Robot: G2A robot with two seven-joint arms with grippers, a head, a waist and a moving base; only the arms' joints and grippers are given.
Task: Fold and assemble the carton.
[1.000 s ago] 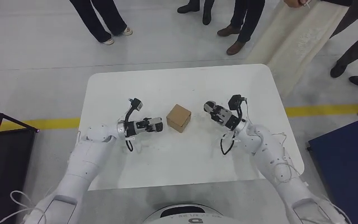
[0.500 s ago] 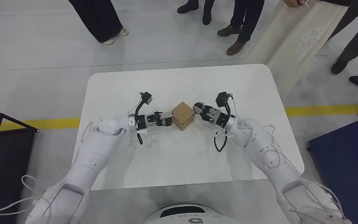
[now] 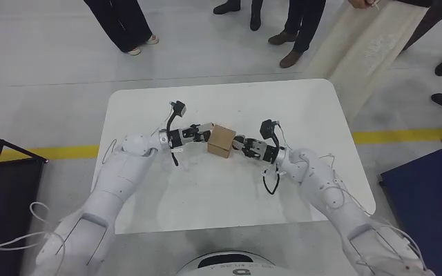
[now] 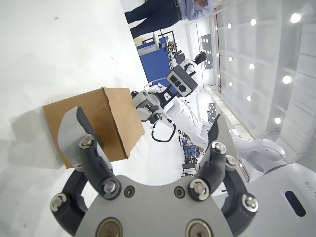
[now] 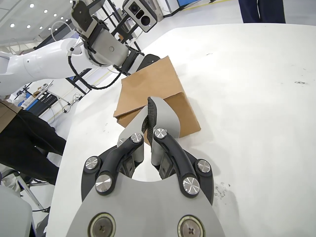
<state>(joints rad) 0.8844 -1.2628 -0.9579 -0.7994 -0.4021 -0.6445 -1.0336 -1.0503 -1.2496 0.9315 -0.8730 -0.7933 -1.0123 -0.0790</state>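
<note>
Squarely near the middle of the white round-cornered table (image 3: 297, 103) sits the small brown cardboard carton (image 3: 221, 140), its top flap nearly flat with a slight gap at one corner. It is bracketed from opposite sides, probably so it cannot slide while a flap is pressed home. The left gripper (image 3: 204, 131) is spread wide, one finger flat against a side wall, gripping nothing. The right gripper (image 5: 150, 110), pinched together and empty, has its tips against the opposite face. Dark scuffs (image 5: 300, 83) mark the tabletop. Beyond lie pale grey floor (image 3: 55, 69), a yellow stripe (image 3: 62, 152) and black-framed racks (image 4: 271, 50).
</note>
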